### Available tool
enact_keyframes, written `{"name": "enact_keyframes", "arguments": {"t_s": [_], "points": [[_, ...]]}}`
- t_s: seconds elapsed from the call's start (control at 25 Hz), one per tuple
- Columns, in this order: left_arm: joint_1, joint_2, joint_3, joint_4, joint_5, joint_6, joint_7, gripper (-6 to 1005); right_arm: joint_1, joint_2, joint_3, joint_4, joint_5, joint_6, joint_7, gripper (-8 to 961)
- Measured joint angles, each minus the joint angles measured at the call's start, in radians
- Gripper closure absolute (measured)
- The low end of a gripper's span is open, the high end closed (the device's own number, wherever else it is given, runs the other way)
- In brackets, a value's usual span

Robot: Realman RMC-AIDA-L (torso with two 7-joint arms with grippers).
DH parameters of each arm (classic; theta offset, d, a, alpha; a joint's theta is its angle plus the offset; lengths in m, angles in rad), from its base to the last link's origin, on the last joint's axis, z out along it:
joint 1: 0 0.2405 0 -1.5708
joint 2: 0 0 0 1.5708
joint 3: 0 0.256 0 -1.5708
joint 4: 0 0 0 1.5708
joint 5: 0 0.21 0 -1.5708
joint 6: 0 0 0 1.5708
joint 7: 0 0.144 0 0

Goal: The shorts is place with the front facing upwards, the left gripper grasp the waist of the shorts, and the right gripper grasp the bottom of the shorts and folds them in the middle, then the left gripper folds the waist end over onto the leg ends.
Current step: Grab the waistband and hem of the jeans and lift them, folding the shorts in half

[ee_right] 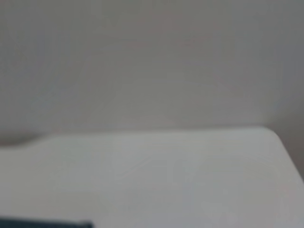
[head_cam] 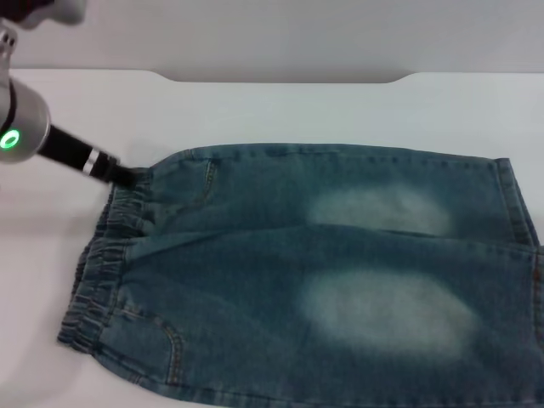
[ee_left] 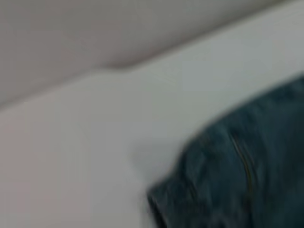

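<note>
The blue denim shorts (head_cam: pixel 323 272) lie spread flat on the white table, with pale faded patches on both legs. The puckered elastic waist (head_cam: pixel 100 272) is at the left, and the straight leg hems (head_cam: pixel 512 200) reach the right edge of the head view. My left gripper (head_cam: pixel 123 177), black on a silver arm with a green ring, sits at the far corner of the waistband and touches the denim there. The left wrist view shows that denim corner (ee_left: pixel 237 185) close up on the table. My right gripper is out of view.
The white table (head_cam: pixel 280 110) extends behind the shorts to a notched back edge against a pale wall. The right wrist view shows bare table (ee_right: pixel 166 175), the wall, and a thin dark sliver (ee_right: pixel 42 224) at the picture's lower edge.
</note>
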Motion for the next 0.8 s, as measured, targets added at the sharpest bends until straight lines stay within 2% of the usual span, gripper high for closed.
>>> {"name": "enact_keyframes", "arguments": {"t_s": [0.08, 0.24, 0.48, 0.8], "points": [[-0.01, -0.001, 0.004, -0.001, 0.008, -0.1, -0.02, 152, -0.004, 0.001, 0.0, -0.004, -0.032, 0.024, 0.006, 310], [-0.01, -0.002, 0.02, 0.013, 0.008, -0.147, -0.039, 151, -0.013, 0.004, -0.006, -0.062, -0.02, 0.061, 0.012, 310], [-0.015, -0.001, 0.042, 0.032, 0.013, -0.193, -0.065, 153, -0.014, 0.006, -0.053, -0.075, -0.011, 0.089, 0.035, 310], [-0.038, -0.001, 0.076, 0.055, 0.042, -0.288, -0.1, 155, -0.024, 0.008, -0.107, -0.07, -0.014, 0.041, 0.079, 311]]}}
